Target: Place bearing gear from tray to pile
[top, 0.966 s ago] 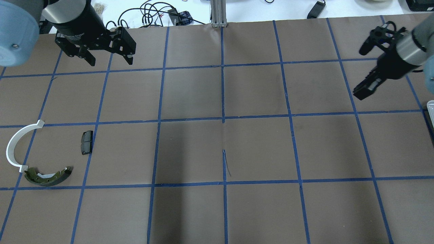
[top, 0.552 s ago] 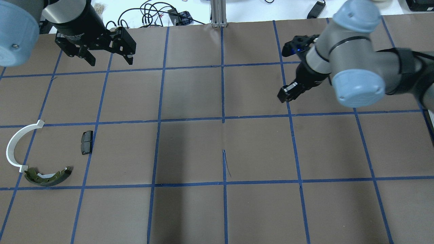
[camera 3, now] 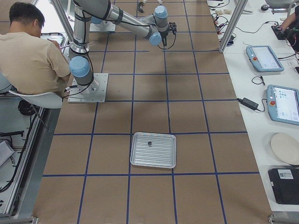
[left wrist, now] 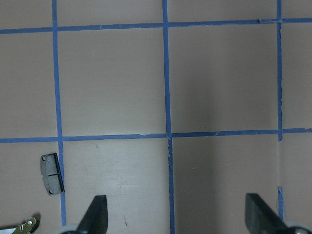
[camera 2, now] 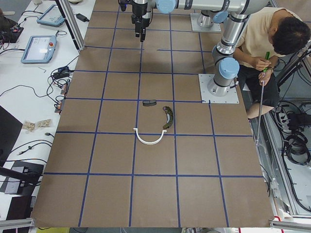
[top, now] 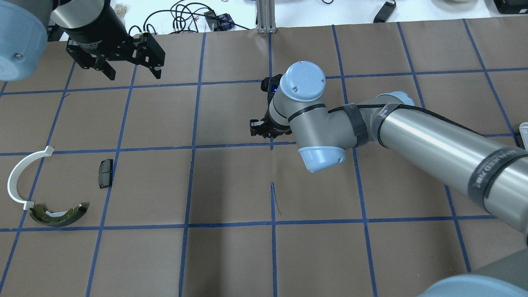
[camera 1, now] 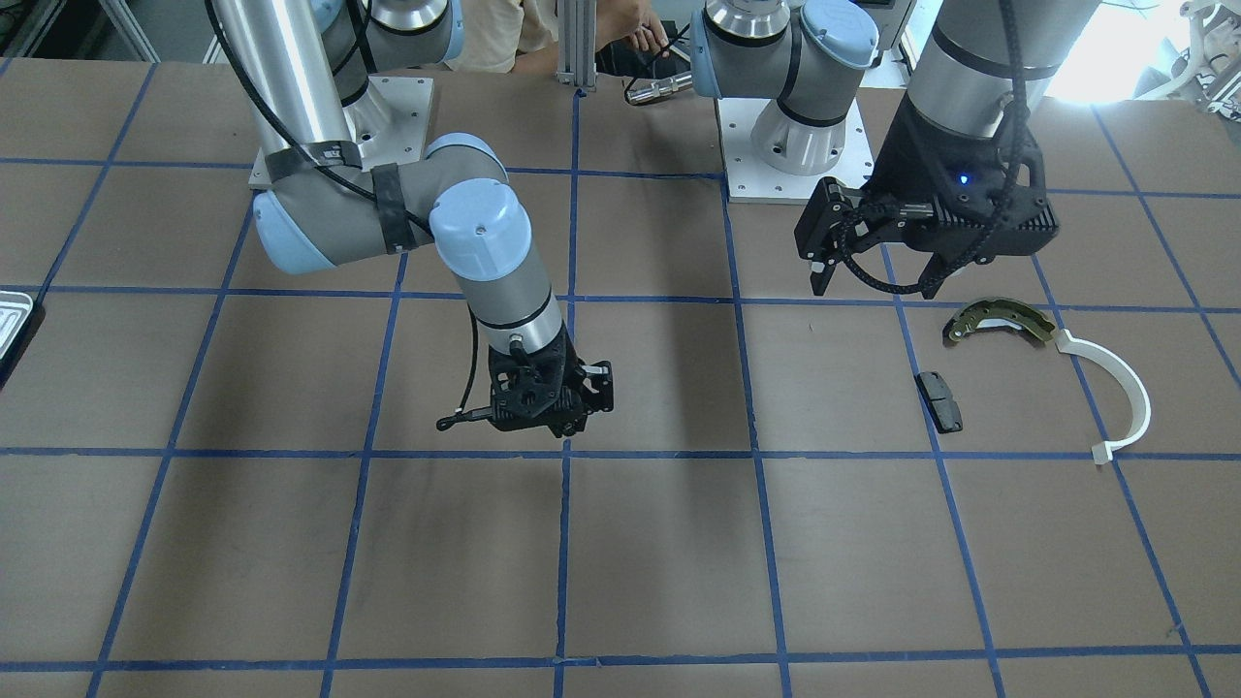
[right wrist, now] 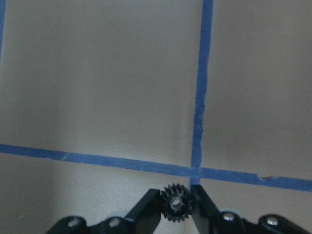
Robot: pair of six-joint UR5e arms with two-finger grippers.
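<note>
The right hand pinches the bearing gear between its fingertips, teeth showing above them, and hangs over the bench near a crossing of blue tape lines. The step in hand looks like the carry. The gear is off the tray, which sits well apart from the hand on the side away from the goal, and it is not yet set down. The pile lies well apart on the hand's other side, the left arm's. The black pad is nearest, with the olive brake shoe and white arc beyond it. The left hand hovers near the pile, spread, with nothing between its fingers. The next move, I judge, calls for a short descent, nearly straight down, and a release low enough that the gear does not roll.
</note>
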